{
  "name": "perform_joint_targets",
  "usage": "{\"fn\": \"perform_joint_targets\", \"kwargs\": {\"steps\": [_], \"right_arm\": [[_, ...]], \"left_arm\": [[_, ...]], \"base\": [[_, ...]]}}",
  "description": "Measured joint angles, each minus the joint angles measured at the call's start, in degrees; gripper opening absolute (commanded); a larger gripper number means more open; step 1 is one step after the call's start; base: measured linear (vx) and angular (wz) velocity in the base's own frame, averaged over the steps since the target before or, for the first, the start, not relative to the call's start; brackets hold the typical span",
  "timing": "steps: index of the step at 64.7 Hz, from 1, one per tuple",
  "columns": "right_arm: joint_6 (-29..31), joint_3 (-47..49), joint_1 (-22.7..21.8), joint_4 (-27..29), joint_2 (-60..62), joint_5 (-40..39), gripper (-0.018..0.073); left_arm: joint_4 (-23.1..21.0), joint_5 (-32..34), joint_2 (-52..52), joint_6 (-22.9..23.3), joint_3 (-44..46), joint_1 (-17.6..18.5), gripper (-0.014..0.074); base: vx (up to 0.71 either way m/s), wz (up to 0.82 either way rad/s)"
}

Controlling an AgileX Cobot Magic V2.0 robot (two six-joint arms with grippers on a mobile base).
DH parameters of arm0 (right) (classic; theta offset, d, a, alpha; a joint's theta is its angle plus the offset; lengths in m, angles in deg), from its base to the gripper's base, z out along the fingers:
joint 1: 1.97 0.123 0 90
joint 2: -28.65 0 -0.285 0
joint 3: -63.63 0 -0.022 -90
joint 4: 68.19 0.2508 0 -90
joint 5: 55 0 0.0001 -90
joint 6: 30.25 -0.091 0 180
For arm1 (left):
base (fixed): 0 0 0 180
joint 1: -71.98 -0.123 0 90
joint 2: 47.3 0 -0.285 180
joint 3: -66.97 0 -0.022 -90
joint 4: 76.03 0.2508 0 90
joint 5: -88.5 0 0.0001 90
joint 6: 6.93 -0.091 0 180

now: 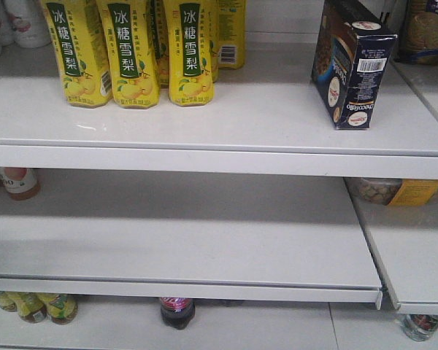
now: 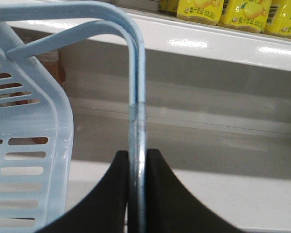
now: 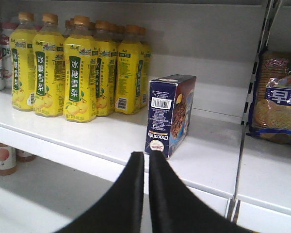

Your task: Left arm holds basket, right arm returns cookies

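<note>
Cookies [image 3: 170,114] stand near shelf [image 3: 203,160] edge; right gripper [image 3: 146,167] closed, empty; left gripper [image 2: 137,167] clamps basket [image 2: 29,145] handle.

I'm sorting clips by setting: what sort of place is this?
Most likely a shop aisle or a mock-up of one: white shelves with rows of yellow drink bottles, a cookie box, packaged biscuits, and a blue shopping basket.

Yellow drink bottles [image 1: 128,51], biscuit packet [image 3: 276,97], white shelf [image 1: 204,124]
</note>
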Motion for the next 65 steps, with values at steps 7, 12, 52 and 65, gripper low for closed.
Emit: {"fn": "perform_joint_targets", "kwargs": {"steps": [7, 12, 52, 65], "right_arm": [[0.0, 0.0, 0.0, 0.0, 0.0, -0.1, -0.0006], [0.0, 0.0, 0.0, 0.0, 0.0, -0.2, -0.0006], [0.0, 0.0, 0.0, 0.0, 0.0, -0.2, -0.0006], [0.0, 0.0, 0.0, 0.0, 0.0, -0.2, -0.0006]], "left_arm": [[0.0, 3.7, -0.6, -1.5, -3.3, 0.0, -0.0003], [1.0, 5.3, -0.6, -1.9, -5.1, 0.0, -0.0003], [6.9, 6.9, -0.6, -2.1, -5.6, 0.0, -0.0003], [6.9, 6.9, -0.6, -2.1, -5.6, 0.0, -0.0003]], "base": [[0.00, 0.00], [0.00, 0.00], [0.00, 0.00], [0.00, 0.00]]}}
